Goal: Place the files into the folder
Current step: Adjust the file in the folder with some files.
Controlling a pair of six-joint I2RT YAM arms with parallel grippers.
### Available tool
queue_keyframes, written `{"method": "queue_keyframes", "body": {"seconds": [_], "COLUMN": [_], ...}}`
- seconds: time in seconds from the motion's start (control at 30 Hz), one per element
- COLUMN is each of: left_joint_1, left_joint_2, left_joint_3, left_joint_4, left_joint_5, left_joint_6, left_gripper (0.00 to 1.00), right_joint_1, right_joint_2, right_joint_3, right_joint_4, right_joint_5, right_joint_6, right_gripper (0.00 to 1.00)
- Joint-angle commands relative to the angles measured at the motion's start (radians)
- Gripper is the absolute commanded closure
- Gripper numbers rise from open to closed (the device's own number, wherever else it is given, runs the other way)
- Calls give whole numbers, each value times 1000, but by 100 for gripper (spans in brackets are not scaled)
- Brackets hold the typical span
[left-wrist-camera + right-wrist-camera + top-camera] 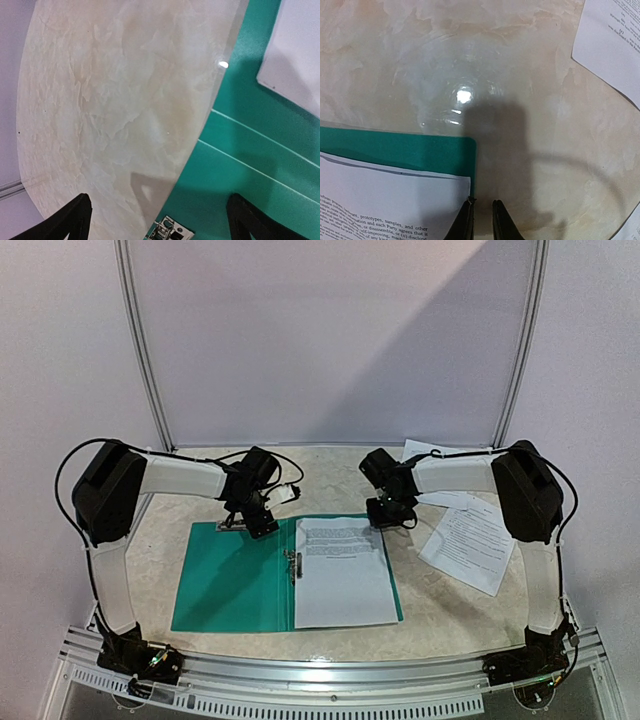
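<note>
The teal folder (230,580) lies open and flat on the table, with its metal clip (292,565) along the spine. Printed white sheets lie stacked on its right half. My left gripper (252,525) hangs wide open and empty over the far edge of the folder's left half; its view shows the folder (250,165), the clip (170,231) and a corner of the sheets (295,55). My right gripper (388,518) is at the folder's far right corner (395,147). Its jaws (483,207) stand a narrow gap apart with nothing between them, the left finger beside the sheets' corner (380,200).
More loose printed sheets (468,540) lie on the marble table to the right of the folder, under the right arm, and one more (430,452) lies behind it. One sheet's corner shows in the right wrist view (612,45). A rail runs along the near edge.
</note>
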Motion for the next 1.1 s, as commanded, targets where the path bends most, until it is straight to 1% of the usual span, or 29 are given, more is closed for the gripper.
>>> {"method": "queue_keyframes", "body": {"seconds": [0.0,0.4,0.6,0.7,0.83,0.93,1.0,1.07], "left_joint_1": [-16,-16,-15,-13,-2,8,12,19], "left_joint_2": [75,76,72,71,53,16,-13,-40], "left_joint_3": [-34,-33,-40,-39,-37,-39,-37,-31], "left_joint_4": [-67,-68,-65,-68,-77,-84,-92,-107], "left_joint_5": [47,48,44,46,66,87,109,137], "left_joint_6": [-8,-6,1,2,-6,-11,-14,-17], "left_gripper": [4,3,3,3,3,3,2,2], "right_joint_1": [11,17,17,16,30,55,79,111], "right_joint_2": [19,10,-16,-49,-141,-212,-253,-300], "right_joint_3": [18,22,21,20,14,0,-28,-70], "right_joint_4": [24,31,-4,16,102,181,255,350], "right_joint_5": [-8,-12,58,74,48,9,-19,-42], "right_joint_6": [24,44,36,5,-92,-202,-279,-400], "right_gripper": [86,83,79,74,71,65,56,46]}}
